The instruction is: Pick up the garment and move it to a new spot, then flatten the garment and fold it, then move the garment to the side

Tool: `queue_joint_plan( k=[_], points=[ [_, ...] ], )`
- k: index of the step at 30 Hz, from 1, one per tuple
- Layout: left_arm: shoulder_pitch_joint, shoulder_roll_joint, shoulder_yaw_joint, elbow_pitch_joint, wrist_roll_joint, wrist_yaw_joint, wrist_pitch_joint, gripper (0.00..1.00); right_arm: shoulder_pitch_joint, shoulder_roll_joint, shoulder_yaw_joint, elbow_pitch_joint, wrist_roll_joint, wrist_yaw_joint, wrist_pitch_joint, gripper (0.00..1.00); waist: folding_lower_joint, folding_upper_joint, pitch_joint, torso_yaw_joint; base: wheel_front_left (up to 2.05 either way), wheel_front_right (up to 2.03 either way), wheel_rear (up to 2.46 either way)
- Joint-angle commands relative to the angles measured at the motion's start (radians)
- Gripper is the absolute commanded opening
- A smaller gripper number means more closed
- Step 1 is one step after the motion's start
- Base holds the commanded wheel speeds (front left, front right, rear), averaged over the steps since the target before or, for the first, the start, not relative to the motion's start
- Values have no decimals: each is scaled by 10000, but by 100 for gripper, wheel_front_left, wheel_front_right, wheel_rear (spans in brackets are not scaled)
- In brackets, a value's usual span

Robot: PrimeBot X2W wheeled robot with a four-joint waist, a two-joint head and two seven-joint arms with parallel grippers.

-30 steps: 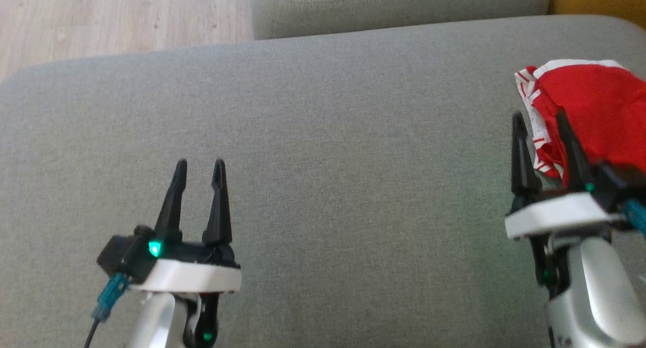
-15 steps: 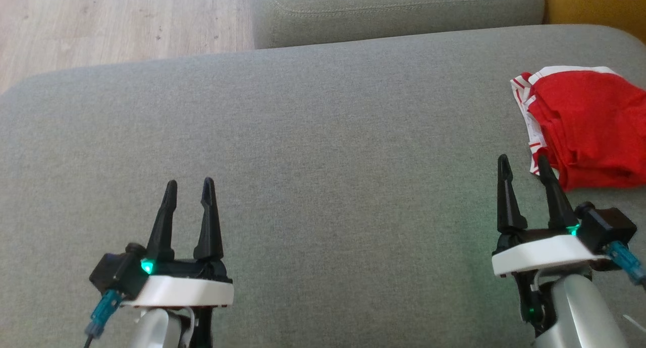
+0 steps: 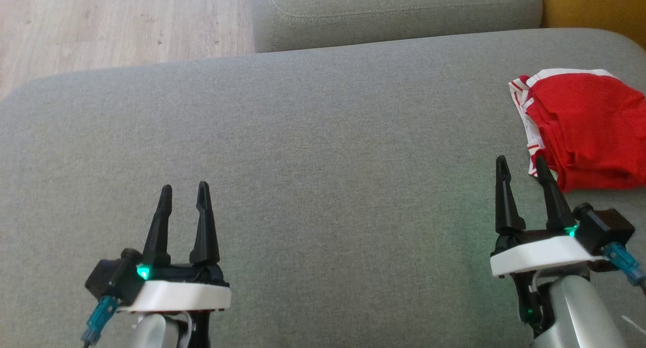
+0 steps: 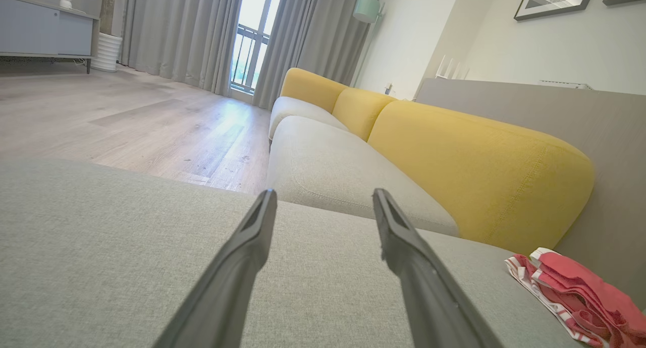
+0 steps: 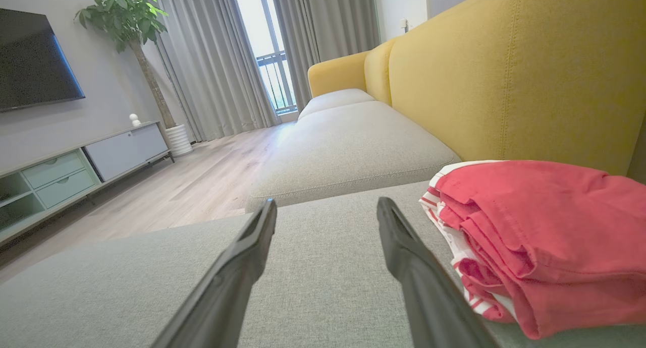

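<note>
The garment [image 3: 585, 126] is a red cloth with red-and-white striped trim, folded into a small stack at the right edge of the grey sofa seat [image 3: 323, 151]. It also shows as the garment [image 5: 540, 237] just right of my right fingers and the garment [image 4: 575, 297] at the lower right. My right gripper [image 3: 521, 166] stands open just below and left of the stack, not touching it, with nothing between its fingers. My left gripper [image 3: 182, 192] is open over bare cushion at the lower left, far from the garment.
A second grey cushion [image 3: 393, 10] adjoins the seat at the top, with wooden floor [image 3: 121, 20] at the upper left. A yellow backrest [image 5: 530, 70] rises along the right side behind the garment. A TV cabinet [image 5: 75, 171] stands across the room.
My right gripper drew back down and left off the garment, which now lies free on the seat. The left gripper slid slightly lower. The head view shifted a little.
</note>
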Motion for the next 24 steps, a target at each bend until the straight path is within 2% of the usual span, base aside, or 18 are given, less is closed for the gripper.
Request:
queue_joint_plan(
  k=[1,14,15,19,24],
  points=[
    [-254,62,407,-325,-32,49,-51,100,-297,-2,267,-280,50,-7,-126,100,0,0,-7,0,0,0,0],
    [-232,62,500,-380,-144,104,-51,100,-268,-1,355,-224,84,-7,-133,100,0,0,-58,1,0,0,0],
    [-3,0,163,-19,-115,54,0,0,1,0,79,65,2,0,0,0,0,0,-60,1,0,0,0],
    [191,-11,151,540,-164,77,4,0,212,25,78,616,9,0,19,0,0,0,-60,1,0,0,0],
    [206,2,225,591,-623,67,125,0,253,18,40,620,530,0,140,0,0,0,-81,4,0,0,0]
  ],
)
